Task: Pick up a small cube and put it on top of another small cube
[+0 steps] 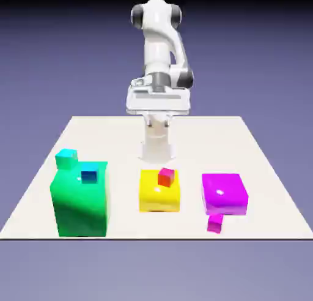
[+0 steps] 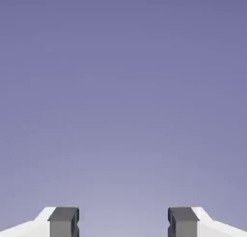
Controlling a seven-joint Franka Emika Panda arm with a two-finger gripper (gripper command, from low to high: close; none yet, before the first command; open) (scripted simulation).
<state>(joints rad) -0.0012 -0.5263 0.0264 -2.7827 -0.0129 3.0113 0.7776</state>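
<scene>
The small cube, tiny and magenta-pink, lies on the white table near its front edge, just in front of the large magenta block. A small red cube sits on a yellow block. A small blue cube rests on the tall green block, and a small cyan cube shows at that block's back left. My gripper hangs high at the far side of the table, well away from all cubes. In the hand view the gripper is open, with only the backdrop between its grey fingertips.
The three big blocks stand in a row across the front half of the table. The arm's base rises behind the yellow block.
</scene>
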